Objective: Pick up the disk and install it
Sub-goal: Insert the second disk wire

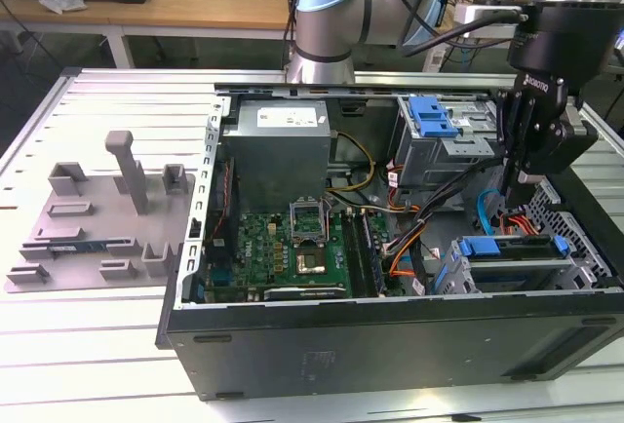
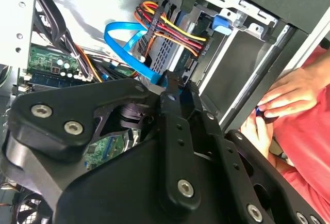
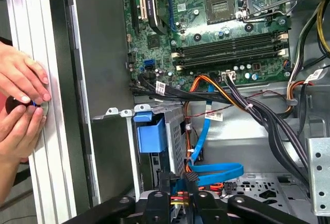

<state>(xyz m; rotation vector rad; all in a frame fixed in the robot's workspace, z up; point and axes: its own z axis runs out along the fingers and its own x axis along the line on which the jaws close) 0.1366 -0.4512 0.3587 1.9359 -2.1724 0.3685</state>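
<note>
The disk (image 1: 512, 248), silver with a bright blue bracket along its top edge, sits in the drive cage at the front corner of the open computer case (image 1: 390, 340), on the exterior view's right. Its blue bracket (image 3: 152, 133) also shows inside the cage in the first wrist view. My black gripper (image 1: 517, 184) hangs just above and behind the disk, pointing down into the case among the cables. Both wrist views show the gripper (image 2: 170, 79) (image 3: 178, 182) over a blue data cable (image 3: 216, 172) and red-yellow power wires (image 2: 175, 30). Nothing blue or silver is in its grasp.
A grey power supply box (image 1: 278, 145) and the green motherboard (image 1: 292, 243) fill the case's left half in the exterior view. A blue clip (image 1: 434, 116) tops the upper drive cage. A person's hands (image 3: 20, 95) hold something small at the case's outer edge. A grey fixture plate (image 1: 88, 218) lies outside, on the exterior view's left.
</note>
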